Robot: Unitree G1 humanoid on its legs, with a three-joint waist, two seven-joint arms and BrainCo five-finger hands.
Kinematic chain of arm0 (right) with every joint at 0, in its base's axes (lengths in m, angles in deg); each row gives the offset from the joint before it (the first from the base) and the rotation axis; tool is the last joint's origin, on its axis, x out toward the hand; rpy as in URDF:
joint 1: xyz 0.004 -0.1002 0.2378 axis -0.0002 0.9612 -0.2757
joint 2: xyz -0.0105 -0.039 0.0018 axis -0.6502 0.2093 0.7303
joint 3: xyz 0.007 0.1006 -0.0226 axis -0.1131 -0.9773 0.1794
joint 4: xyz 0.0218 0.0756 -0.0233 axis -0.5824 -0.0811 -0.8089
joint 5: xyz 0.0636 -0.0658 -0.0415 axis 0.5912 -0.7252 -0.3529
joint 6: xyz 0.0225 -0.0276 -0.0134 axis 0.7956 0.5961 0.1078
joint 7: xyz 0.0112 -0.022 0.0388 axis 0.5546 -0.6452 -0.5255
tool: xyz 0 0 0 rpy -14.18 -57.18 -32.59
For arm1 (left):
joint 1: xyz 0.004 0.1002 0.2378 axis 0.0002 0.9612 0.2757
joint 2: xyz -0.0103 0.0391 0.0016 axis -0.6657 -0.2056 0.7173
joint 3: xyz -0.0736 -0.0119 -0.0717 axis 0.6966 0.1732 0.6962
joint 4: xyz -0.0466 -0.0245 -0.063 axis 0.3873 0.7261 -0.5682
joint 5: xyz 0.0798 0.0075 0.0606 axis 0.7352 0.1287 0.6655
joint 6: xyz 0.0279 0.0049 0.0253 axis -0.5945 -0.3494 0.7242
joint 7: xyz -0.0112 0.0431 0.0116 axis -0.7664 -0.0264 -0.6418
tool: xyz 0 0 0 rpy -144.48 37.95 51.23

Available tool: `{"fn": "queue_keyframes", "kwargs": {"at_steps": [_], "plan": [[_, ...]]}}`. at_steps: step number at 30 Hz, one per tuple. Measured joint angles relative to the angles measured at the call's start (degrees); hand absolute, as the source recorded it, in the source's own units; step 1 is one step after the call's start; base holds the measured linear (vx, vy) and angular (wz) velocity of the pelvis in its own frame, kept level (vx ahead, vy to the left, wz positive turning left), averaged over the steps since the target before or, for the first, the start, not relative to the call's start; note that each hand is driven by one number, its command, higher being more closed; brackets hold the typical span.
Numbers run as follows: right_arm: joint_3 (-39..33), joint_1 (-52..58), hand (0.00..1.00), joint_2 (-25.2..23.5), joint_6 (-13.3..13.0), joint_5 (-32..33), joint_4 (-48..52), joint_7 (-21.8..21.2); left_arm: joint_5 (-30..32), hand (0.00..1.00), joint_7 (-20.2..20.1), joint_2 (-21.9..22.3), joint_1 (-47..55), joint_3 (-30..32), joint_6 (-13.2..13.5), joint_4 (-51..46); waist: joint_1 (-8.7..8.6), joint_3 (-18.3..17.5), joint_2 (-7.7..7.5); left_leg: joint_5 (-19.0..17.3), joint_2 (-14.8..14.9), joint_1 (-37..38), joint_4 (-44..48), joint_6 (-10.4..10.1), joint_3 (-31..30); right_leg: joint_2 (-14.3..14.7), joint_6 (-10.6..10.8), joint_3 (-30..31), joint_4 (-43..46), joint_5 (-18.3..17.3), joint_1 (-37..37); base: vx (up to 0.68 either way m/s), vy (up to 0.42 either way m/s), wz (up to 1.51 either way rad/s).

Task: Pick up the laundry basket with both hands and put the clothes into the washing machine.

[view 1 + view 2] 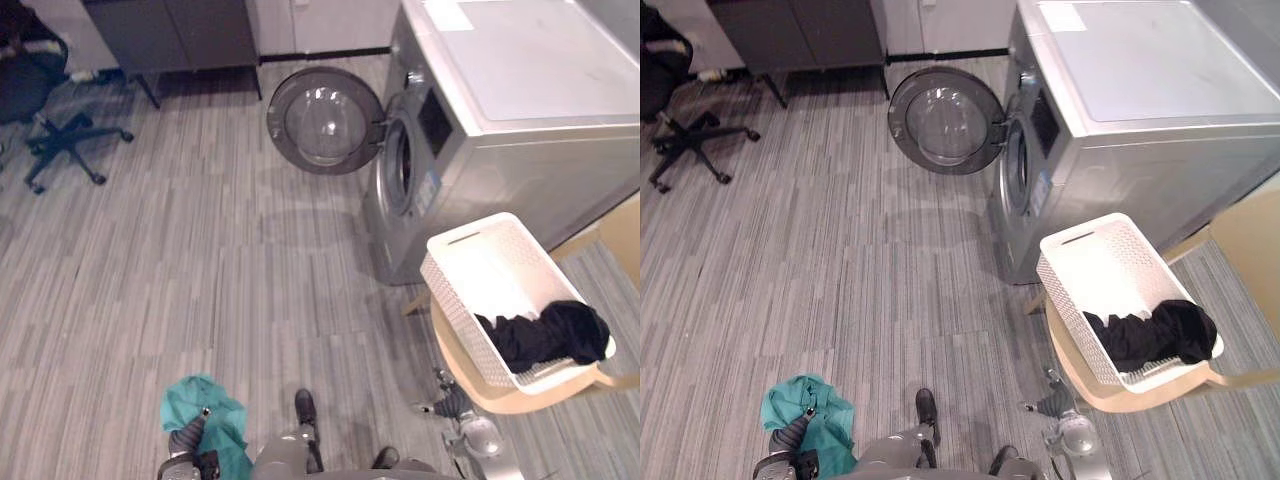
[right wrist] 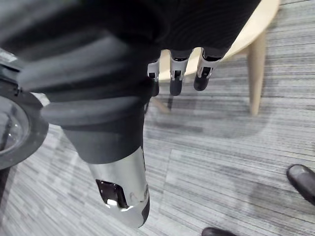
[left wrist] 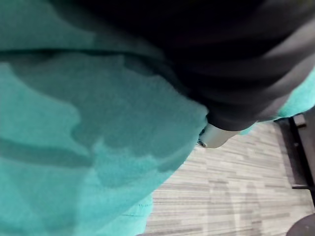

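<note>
Left hand: The left hand is low at the robot's left side, right in a teal cloth. The fingers are clamped on the fabric. The cloth sits right at the hand, which suggests it is being carried as part of the load.
Right hand: The right hand hangs low, just beside the near edge of the stool. Its fingers are loose and close to straight, with nothing in them.
Laundry basket: The white laundry basket is up on the pale wooden stool, near the washer's front. It is probably raised so both hands can reach its sides without a deep stoop.
Black clothes: The black clothes are bunched at the basket's near end, and the far end is bare.
Washing machine: The washing machine has its door swung wide to the side, so the drum mouth is ready for loading.
Step in hand: By the look of it, the basket has not yet been lifted, and neither hand touches it.
Next move: The robot probably needs to turn towards the open washer and put the teal cloth in.
Risk: With the left hand occupied by cloth, a two-handed grip could be awkward.
</note>
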Motion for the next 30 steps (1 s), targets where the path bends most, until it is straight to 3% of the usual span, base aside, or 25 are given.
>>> {"fn": "queue_keyframes", "kwargs": {"at_steps": [2,3,4,5,6,9,10,11,12,13,15,16,17,18,19,20,21,22,25,26,28,30], "plan": [[-0.08,0.78,0.00,0.50,0.29,0.09,-0.07,0.76,-0.04,1.00,-0.03,0.86,0.16,-0.23,-0.05,-1.21,0.17,0.40,0.55,-4.09,-0.93,0.28,4.29,0.90,-1.94,-3.48,-0.23,1.18,11.31,-0.21,-1.76,0.26,0.155,0.41],[-0.06,1.75,0.00,0.52,0.62,0.20,0.05,0.90,-0.03,1.00,-0.03,0.67,0.18,-0.98,-0.05,-3.32,-0.72,0.56,0.93,-6.46,-1.81,1.29,6.60,1.84,-4.08,-5.19,-5.22,6.85,23.21,2.34,-5.68,0.31,0.198,0.97],[0.00,2.56,0.00,-0.11,0.63,0.26,0.31,0.99,-0.01,1.00,0.01,-0.38,-0.29,-1.75,-0.03,-5.35,-1.76,1.30,1.32,-8.16,-1.68,2.58,8.03,2.43,-7.29,-3.91,-5.81,13.82,32.77,2.90,-9.74,0.33,0.166,1.10],[0.03,2.96,0.00,-0.47,0.63,0.38,0.32,1.01,-0.02,1.00,0.00,-1.13,-0.93,-1.98,0.00,-5.94,-2.49,2.01,1.50,-8.69,-1.70,3.17,8.46,2.82,-9.22,-2.09,-4.84,16.29,35.53,0.29,-11.41,0.34,0.072,1.21],[0.04,3.11,0.00,-0.93,0.67,0.52,0.33,0.99,-0.04,1.00,0.06,-2.05,-2.36,-1.93,0.01,-7.02,-3.18,2.88,0.82,-9.45,-1.71,5.00,8.28,3.27,-11.66,0.85,-5.65,18.30,37.25,-2.91,-14.88,0.35,0.014,1.02],[-0.40,3.06,0.00,-0.89,0.62,1.21,0.64,1.24,-0.05,1.00,0.04,-3.29,-4.27,-3.46,0.04,-7.48,-4.68,3.89,0.54,-12.02,-1.92,9.26,7.66,3.00,-15.23,4.58,-5.66,17.69,30.51,-3.78,-23.02,0.40,0.005,0.76],[-0.89,3.52,0.00,-0.90,0.63,1.72,1.30,1.61,-0.05,1.00,-0.02,-3.33,-5.33,-4.56,0.05,-7.44,-5.75,4.10,0.42,-12.90,-2.33,12.01,7.26,2.24,-17.61,5.66,-3.75,17.11,20.92,-1.70,-25.49,0.48,-0.044,0.90],[-1.07,3.72,0.00,-0.85,0.55,2.20,1.59,1.80,-0.04,1.00,-0.06,-3.25,-5.83,-4.76,0.06,-7.34,-6.20,4.43,0.22,-13.17,-2.72,13.38,7.02,1.93,-18.83,6.19,-3.73,17.06,16.24,0.13,-25.72,0.51,-0.068,1.07],[-1.30,3.73,0.00,-0.82,0.57,2.57,1.58,1.88,-0.01,1.00,-0.05,-3.26,-6.21,-5.24,0.09,-7.30,-7.09,4.84,-0.20,-13.74,-3.10,15.42,6.17,1.32,-20.41,6.28,-3.85,17.33,7.70,3.88,-25.74,0.68,-0.157,1.02],[-1.69,3.75,0.00,-0.85,0.57,2.68,1.78,1.86,0.02,1.00,-0.15,-3.26,-6.83,-5.61,0.16,-7.31,-7.16,5.03,-1.03,-15.06,-3.68,18.24,4.63,-0.58,-22.70,6.52,-4.12,17.25,-0.81,8.97,-26.61,0.59,-0.167,1.05],[-2.02,4.37,0.00,-0.83,0.72,2.68,2.57,1.83,0.15,1.00,-0.26,-3.17,-6.64,-6.02,0.17,-7.39,-7.27,4.53,-1.99,-17.09,-3.22,21.50,4.02,-3.23,-24.13,6.09,-7.51,17.41,-1.08,11.66,-27.32,0.64,-0.231,0.97],[-2.03,6.17,0.00,-0.89,0.77,2.66,5.74,1.56,0.61,1.00,-0.58,-2.71,-5.97,-7.00,0.15,-7.65,-7.88,4.56,-0.73,-18.81,-1.42,21.66,8.73,-6.26,-24.57,6.46,-12.80,15.24,3.51,17.45,-26.68,0.70,-0.288,0.81],[-2.02,6.29,0.00,-0.96,0.76,2.67,6.37,1.38,0.63,1.00,-0.78,-2.53,-5.72,-7.01,0.13,-7.86,-7.94,4.59,-0.48,-19.02,-0.90,20.87,11.13,-6.74,-24.30,6.62,-13.28,14.65,4.25,17.76,-26.43,0.83,-0.351,0.61],[-1.86,6.08,0.00,-1.14,0.74,2.66,8.74,0.58,0.74,1.00,-1.37,-1.14,-4.85,-6.67,0.05,-8.81,-7.49,4.91,1.72,-18.27,2.26,16.44,24.24,-9.76,-22.07,9.24,-14.86,13.20,5.69,15.09,-24.02,0.67,-0.267,-0.12],[-0.96,6.23,0.00,-0.95,0.65,2.63,12.40,0.37,1.39,1.00,-1.69,0.93,-2.73,-5.11,0.02,-10.54,-6.69,5.05,3.44,-10.81,6.32,9.90,41.17,-13.34,-19.70,13.15,-15.93,13.67,4.51,13.22,-20.17,0.67,-0.232,-0.45],[-0.38,6.15,0.00,-0.93,0.38,2.62,13.95,0.41,1.67,1.00,-1.68,1.62,-1.58,-4.97,0.03,-11.31,-5.92,5.02,3.67,-9.13,8.41,7.16,48.18,-13.63,-18.99,14.94,-16.90,14.42,3.62,12.27,-18.30,0.66,-0.188,-0.96],[0.10,5.94,0.00,-1.59,0.04,2.79,16.16,0.78,1.80,1.00,-2.14,1.88,-0.85,-5.42,-0.16,-11.80,-4.59,5.08,3.49,-11.16,10.94,2.51,58.29,-10.87,-17.39,17.82,-17.84,16.42,2.23,11.03,-14.22,0.64,-0.160,-1.16],[0.16,5.69,0.00,-2.14,-0.05,2.96,17.50,0.91,1.88,1.00,-2.68,2.14,-1.14,-5.95,-0.71,-11.81,-3.53,4.94,2.56,-12.35,11.73,-0.82,60.95,-8.91,-16.03,18.87,-18.38,18.86,0.84,10.58,-11.04,0.62,-0.156,-1.07],[0.49,5.33,0.00,-2.58,0.05,3.09,18.83,1.12,1.90,1.00,-2.71,3.88,-1.71,-6.87,-0.65,-13.96,-2.66,5.13,1.52,-15.03,10.46,-5.78,50.03,-5.10,-13.98,19.48,-18.39,25.84,-2.54,10.57,-4.18,0.53,-0.074,-1.09],[0.55,5.34,0.00,-2.62,0.17,3.10,18.90,1.27,1.90,1.00,-2.71,4.06,-1.80,-6.95,-0.54,-14.39,-2.25,5.14,1.49,-15.47,9.79,-6.04,46.64,-5.27,-14.53,19.67,-18.41,27.40,-2.59,10.54,-3.51,0.51,0.057,-1.46],[0.64,5.83,0.00,-2.61,0.25,3.00,19.53,2.07,1.89,1.00,-2.63,4.01,-1.95,-7.50,-0.28,-15.21,-0.63,5.17,1.47,-15.82,6.31,-6.36,33.52,-6.23,-22.39,20.32,-17.77,33.62,-2.40,8.67,-0.93,0.46,0.136,-1.69],[0.66,5.92,0.00,-2.56,0.29,2.86,19.74,2.13,1.89,1.00,-2.58,4.18,-1.68,-7.55,0.12,-15.16,-0.60,4.92,1.97,-15.06,4.86,-6.26,26.78,-7.28,-28.29,20.99,-14.85,37.49,-0.31,3.73,-0.32,0.29,0.214,-1.68]]}}
